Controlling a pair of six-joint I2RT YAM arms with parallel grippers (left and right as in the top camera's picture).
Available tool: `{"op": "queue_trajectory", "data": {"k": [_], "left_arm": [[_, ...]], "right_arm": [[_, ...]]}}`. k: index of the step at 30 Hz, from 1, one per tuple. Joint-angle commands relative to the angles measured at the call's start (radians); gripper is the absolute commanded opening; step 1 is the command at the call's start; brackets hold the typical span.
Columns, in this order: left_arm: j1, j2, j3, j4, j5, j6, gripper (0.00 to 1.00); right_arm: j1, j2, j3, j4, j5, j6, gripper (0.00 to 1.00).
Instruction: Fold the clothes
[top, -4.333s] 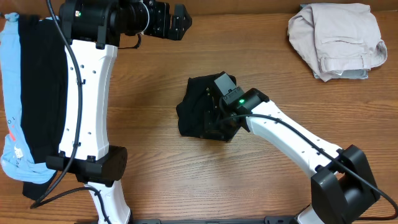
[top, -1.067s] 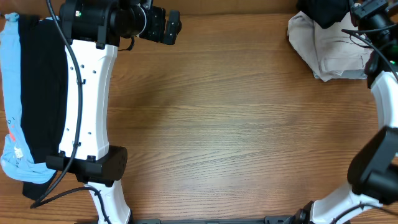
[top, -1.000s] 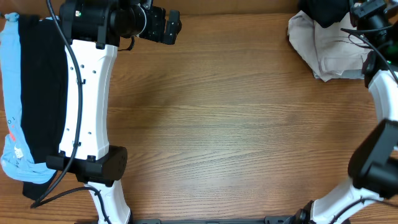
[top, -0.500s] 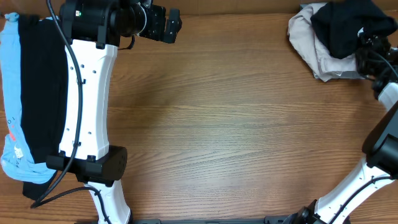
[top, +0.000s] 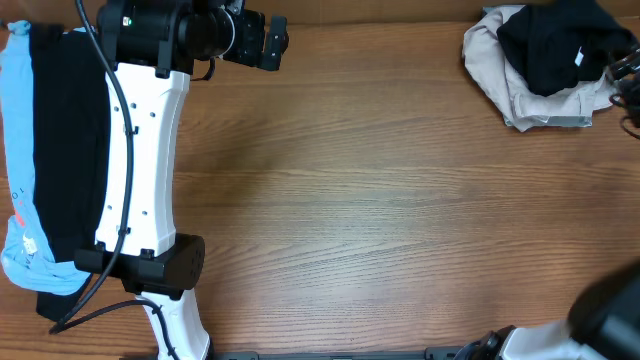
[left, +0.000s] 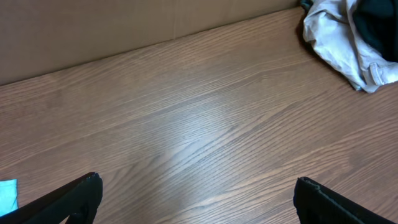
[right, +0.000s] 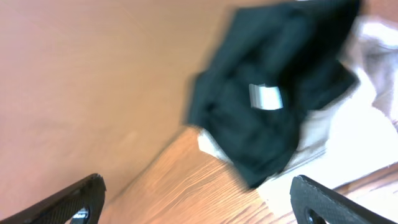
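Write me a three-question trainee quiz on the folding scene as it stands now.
1. True or false: the black garment lies on top of the beige garment.
2. The right hand is: A) open and empty, B) shut on the black garment, C) shut on the beige garment.
3. What colour is the cloth bordering the long black cloth at the overhead view's left edge?

Key: 1. True. 2. A. 3. Light blue; it is the light blue cloth.
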Motion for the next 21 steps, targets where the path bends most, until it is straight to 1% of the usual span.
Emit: {"op": "queue_trajectory", "data": {"k": [1,4,7,12,14,17,21], "left_arm": [[-0.002,0.01,-0.007,0.001,-0.01,0.019,1.0],[-0.002,0.01,-0.007,0.001,-0.01,0.019,1.0],[-0.002,0.01,-0.007,0.001,-0.01,0.019,1.0],[-0.002,0.01,-0.007,0.001,-0.01,0.019,1.0],[-0.002,0.01,-0.007,0.001,-0.01,0.019,1.0],[-0.002,0.01,-0.007,0.001,-0.01,0.019,1.0],[-0.002,0.01,-0.007,0.001,-0.01,0.019,1.0]], "right_arm": [[0.017,-0.214,0.019,-0.152,-0.055,-0.243,1.0],[0.046,-0.329,0.019,-0.301,-0.1,-0.333,1.0],[0.106,-0.423,0.019,-0.451,-0.101,-0.382,1.0],[0.2,-0.505,0.019,-0.709,-0.097,-0.383,1.0],[0.203,-0.51,0.019,-0.802,-0.028,-0.383,1.0],[0.203,-0.505,0.019,-0.887,-0.015,-0.383,1.0],[0.203,-0.498,0.017,-0.923,-0.013,-0.384,1.0]]}}
